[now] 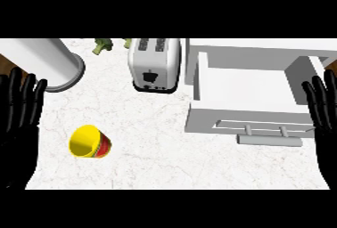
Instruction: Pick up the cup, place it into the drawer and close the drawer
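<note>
Cup (90,142) stands upright on worktop (164,151), ungrasped; drawer (247,87) open. My left robot hand (20,104) and right robot hand (322,104): fingers straight, holding nothing. All steps remain.

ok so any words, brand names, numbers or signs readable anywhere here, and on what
None: no text can be read on anything in the head view.
Yellow cup with the red band, standing on the counter: the band shows darker marks, too blurred to read as letters.
White and silver toaster: black lever and small dark controls at its front, no legible label.
Open white drawer and tall white cylinder: plain surfaces, no markings.
</note>
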